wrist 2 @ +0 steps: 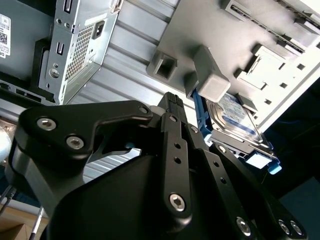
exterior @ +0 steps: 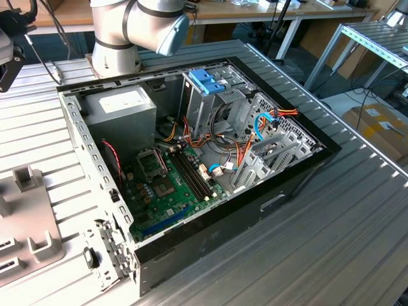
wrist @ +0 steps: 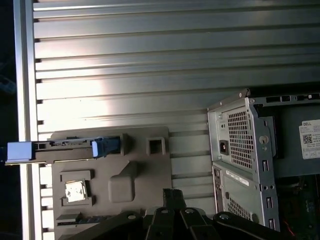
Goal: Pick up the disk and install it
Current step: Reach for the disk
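The disk is a flat silver drive with a white and blue label and blue side rails. It lies in a slot at the edge of a grey fixture plate. In the first wrist view the disk shows edge-on in that same plate. My black gripper hovers above the plate, a short way from the disk and not touching it. In the first wrist view the gripper is shut with nothing in it.
An open computer case lies on the ribbed metal table, with a power-supply box, a motherboard and a metal cage with a blue top. The arm's base stands behind the case. The fixture plate is at the exterior view's left.
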You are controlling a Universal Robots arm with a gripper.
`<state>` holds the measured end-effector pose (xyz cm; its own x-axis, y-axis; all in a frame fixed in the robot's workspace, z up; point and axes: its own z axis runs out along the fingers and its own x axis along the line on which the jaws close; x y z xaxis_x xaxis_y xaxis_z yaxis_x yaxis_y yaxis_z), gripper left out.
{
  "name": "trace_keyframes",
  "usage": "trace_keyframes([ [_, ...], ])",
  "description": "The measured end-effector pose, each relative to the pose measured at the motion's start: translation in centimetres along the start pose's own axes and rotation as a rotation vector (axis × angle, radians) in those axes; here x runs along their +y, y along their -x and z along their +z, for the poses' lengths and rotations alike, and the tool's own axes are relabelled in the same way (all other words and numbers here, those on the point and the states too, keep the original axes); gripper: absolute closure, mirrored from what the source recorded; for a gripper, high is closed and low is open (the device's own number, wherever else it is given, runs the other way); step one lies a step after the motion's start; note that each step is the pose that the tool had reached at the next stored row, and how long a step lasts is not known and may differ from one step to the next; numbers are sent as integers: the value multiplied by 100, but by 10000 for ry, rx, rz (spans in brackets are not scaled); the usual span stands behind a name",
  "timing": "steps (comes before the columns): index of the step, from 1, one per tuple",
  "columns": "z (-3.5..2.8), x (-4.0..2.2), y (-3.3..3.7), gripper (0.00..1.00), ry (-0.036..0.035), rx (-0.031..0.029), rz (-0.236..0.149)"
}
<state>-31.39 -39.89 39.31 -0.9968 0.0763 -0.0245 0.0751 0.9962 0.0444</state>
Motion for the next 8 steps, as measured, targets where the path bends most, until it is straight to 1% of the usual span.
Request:
trace_keyframes([
  [2, 1, 1, -50, 89, -1, 0, 0],
  [5, 2, 6, -96, 89, -4, 0, -1],
  [8, 2, 6, -102, 89, -4, 1, -2],
])
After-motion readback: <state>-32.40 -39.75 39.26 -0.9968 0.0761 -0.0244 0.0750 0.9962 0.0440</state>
